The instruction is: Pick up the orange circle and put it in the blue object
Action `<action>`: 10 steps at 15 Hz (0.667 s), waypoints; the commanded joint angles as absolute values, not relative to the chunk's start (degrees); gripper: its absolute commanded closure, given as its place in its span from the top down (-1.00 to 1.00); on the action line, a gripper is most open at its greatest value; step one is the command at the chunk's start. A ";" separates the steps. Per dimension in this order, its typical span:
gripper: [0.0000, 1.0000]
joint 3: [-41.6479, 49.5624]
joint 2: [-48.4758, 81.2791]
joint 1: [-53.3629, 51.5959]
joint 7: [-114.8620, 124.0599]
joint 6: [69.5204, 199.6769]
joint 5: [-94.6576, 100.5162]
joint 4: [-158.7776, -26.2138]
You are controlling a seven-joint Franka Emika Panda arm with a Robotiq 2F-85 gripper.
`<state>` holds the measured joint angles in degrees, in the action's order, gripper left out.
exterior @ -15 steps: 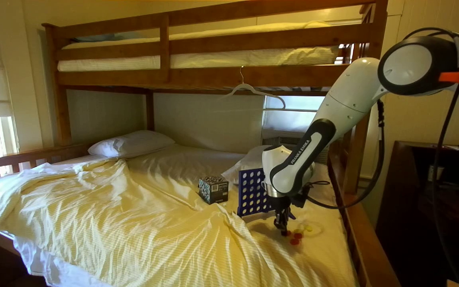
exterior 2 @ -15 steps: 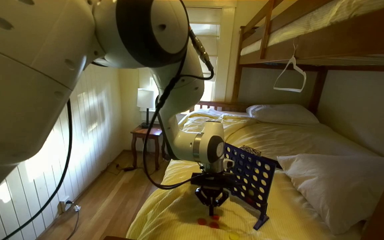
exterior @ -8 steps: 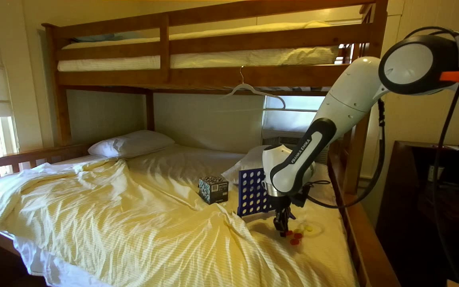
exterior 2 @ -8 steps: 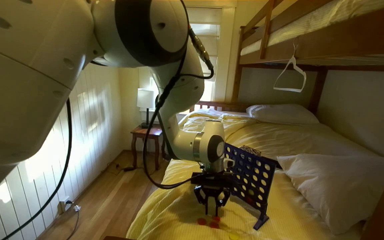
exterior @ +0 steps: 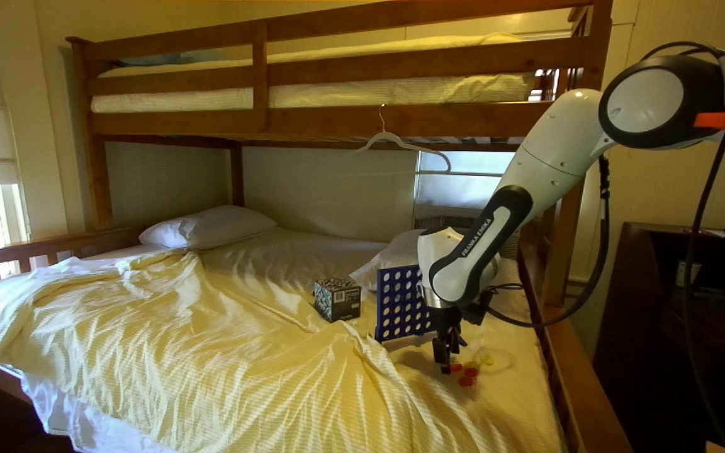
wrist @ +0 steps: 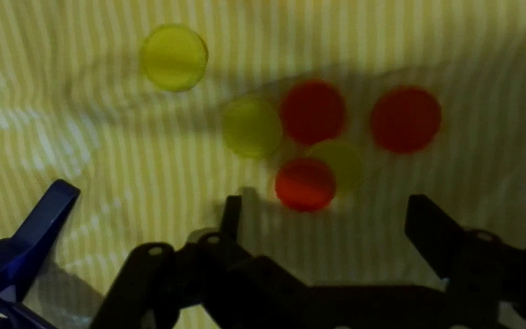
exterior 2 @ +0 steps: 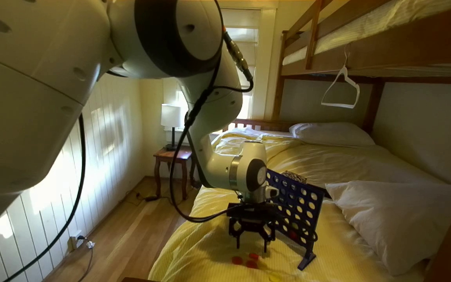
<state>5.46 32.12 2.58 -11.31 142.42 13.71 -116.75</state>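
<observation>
The nearest orange circle lies flat on the yellow sheet, partly over a yellow token. Two more red-orange tokens, one in the middle and one on the right, rest beside it in the wrist view. My gripper is open wide just above the sheet, nothing held, its fingertips on either side of the nearest circle's lower edge. An exterior view shows the gripper pointing down over the red tokens. Upright beside it stands the blue object, partly hidden by the arm; its foot enters the wrist view.
Two other yellow tokens, one at upper left and one nearer the middle, lie close by. A patterned box sits beyond the blue grid. The bed's wooden side rail and a white pillow flank the area.
The gripper was shut a second ago, stood partly apart half a second ago, and is now wide open. The arm has shifted slightly toward the blue grid in an exterior view; the tokens look nearly unmoved.
</observation>
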 commanded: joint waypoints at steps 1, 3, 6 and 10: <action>1.00 4.84 31.85 3.90 -11.71 144.11 13.57 -117.41; 0.85 4.71 32.08 4.35 -11.88 144.45 13.22 -117.25; 0.61 4.26 32.49 5.25 -12.30 144.49 12.46 -116.83; 0.47 4.09 32.72 5.84 -12.43 144.19 12.32 -116.57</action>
<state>4.95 32.41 4.77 -11.37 143.63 13.39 -116.74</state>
